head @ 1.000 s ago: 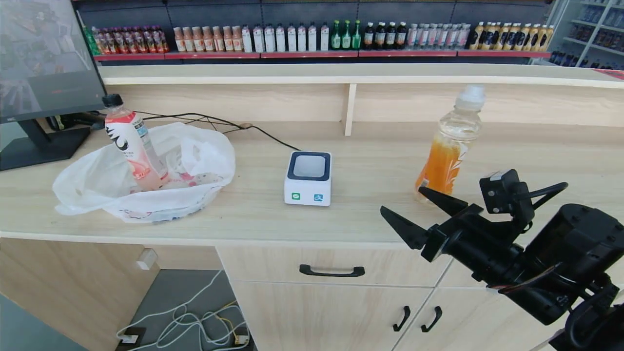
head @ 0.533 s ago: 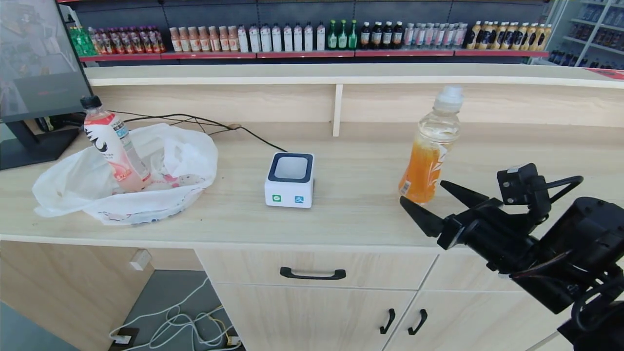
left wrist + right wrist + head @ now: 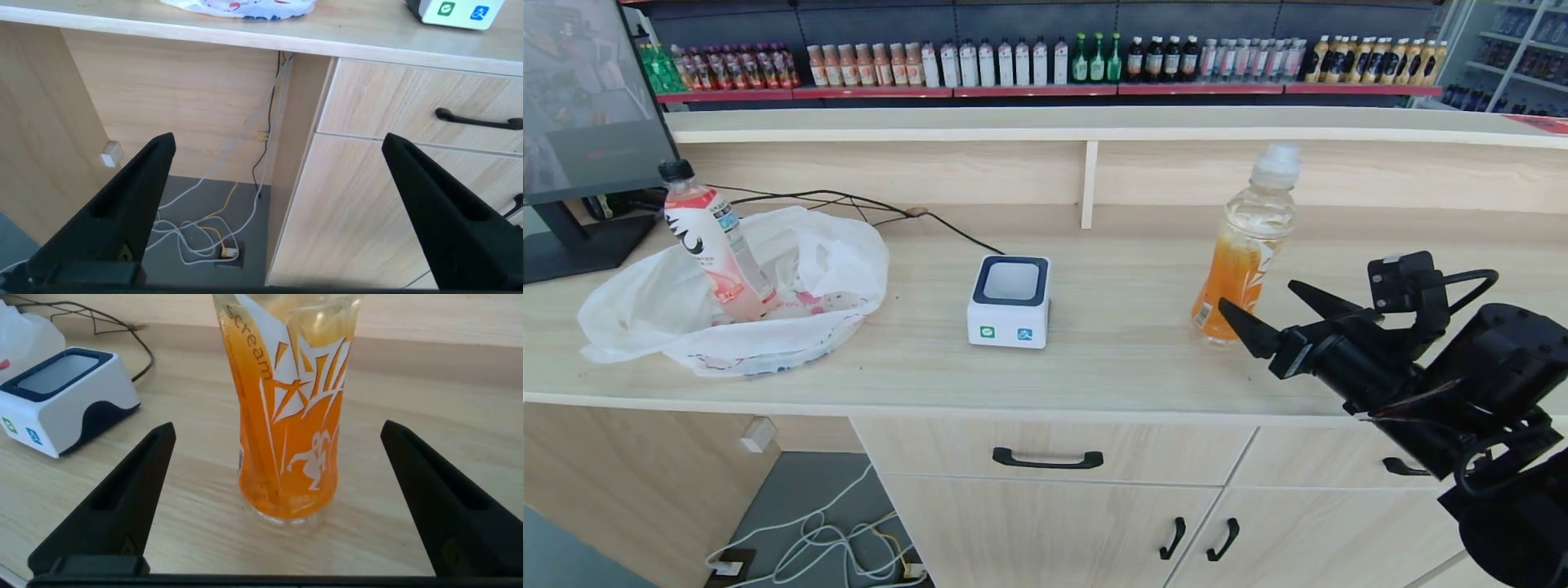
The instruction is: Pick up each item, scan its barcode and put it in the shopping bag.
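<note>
I've got the right gripper [image 3: 1255, 294] spread wide and level with the orange bottle [image 3: 1245, 245], which stands near the counter's [image 3: 1111, 359] right end, ready to straddle it. The scanner [image 3: 1010, 302] sits mid-counter between that bottle and the shopping bag [image 3: 727, 335], which I judge keeps the route short.

Two small square signs, one green and one blue, are printed side by side on the front face of the scanner [image 3: 1009, 302]. To the right of the scanner, slanted white lettering and a white figure are carried on the orange bottle [image 3: 1241, 253]. The label print on the pink bottle [image 3: 715, 245], left of the scanner, cannot be read.
</note>
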